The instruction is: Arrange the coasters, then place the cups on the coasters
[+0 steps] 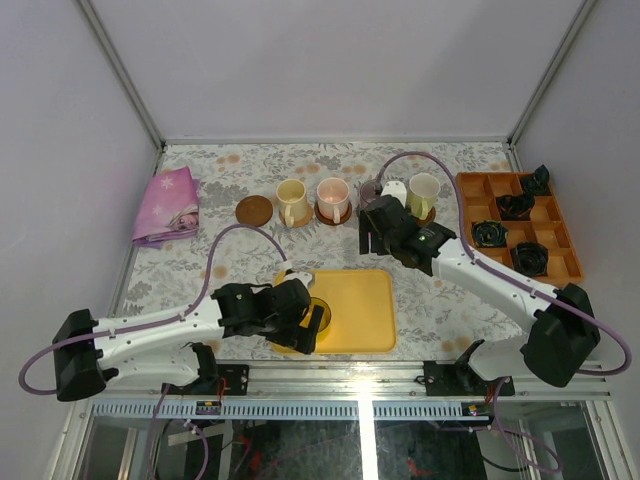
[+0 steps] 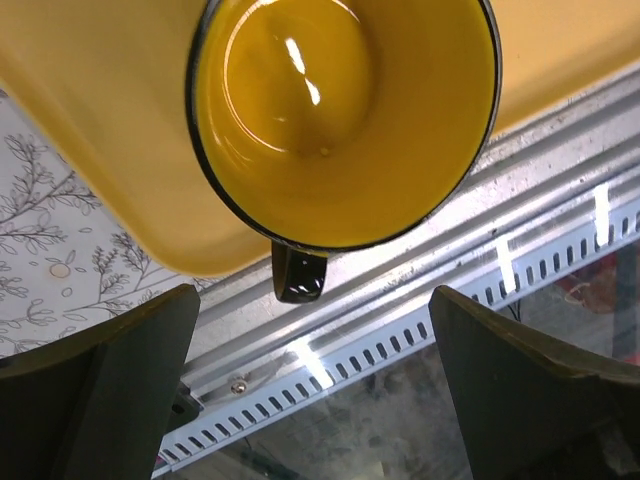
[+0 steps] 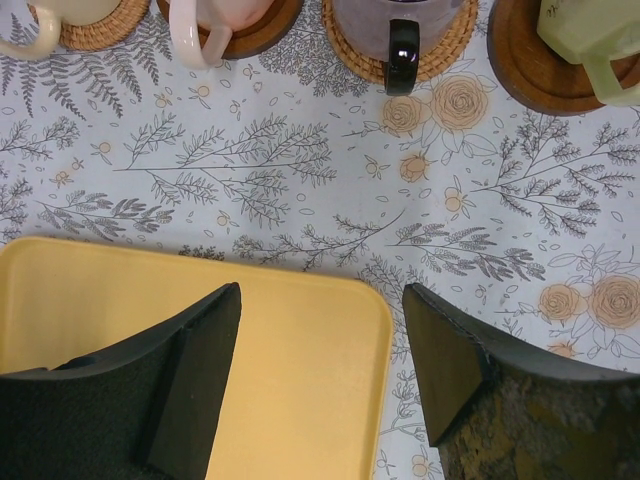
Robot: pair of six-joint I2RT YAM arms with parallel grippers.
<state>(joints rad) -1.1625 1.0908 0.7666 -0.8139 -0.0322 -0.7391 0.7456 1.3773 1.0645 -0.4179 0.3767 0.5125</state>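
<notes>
A yellow cup (image 2: 340, 110) with a black handle (image 2: 298, 272) stands on the yellow tray (image 2: 90, 150) near its front left corner. My left gripper (image 2: 312, 300) hovers open just in front of the handle, touching nothing; in the top view it (image 1: 308, 325) covers part of that cup (image 1: 320, 312). At the back, a dark coaster (image 1: 254, 210) lies bare. Cream (image 1: 291, 200), pink (image 1: 333, 198), grey-purple (image 3: 400, 20) and pale green (image 3: 590, 35) cups stand on coasters. My right gripper (image 3: 322, 300) is open and empty above the tray's far right corner (image 3: 350, 300).
An orange compartment box (image 1: 560, 240) holding small black objects stands at the right. A pink cloth (image 1: 167, 205) lies at the back left. The slotted metal rail (image 2: 450, 290) runs along the table's front edge, right beside the tray.
</notes>
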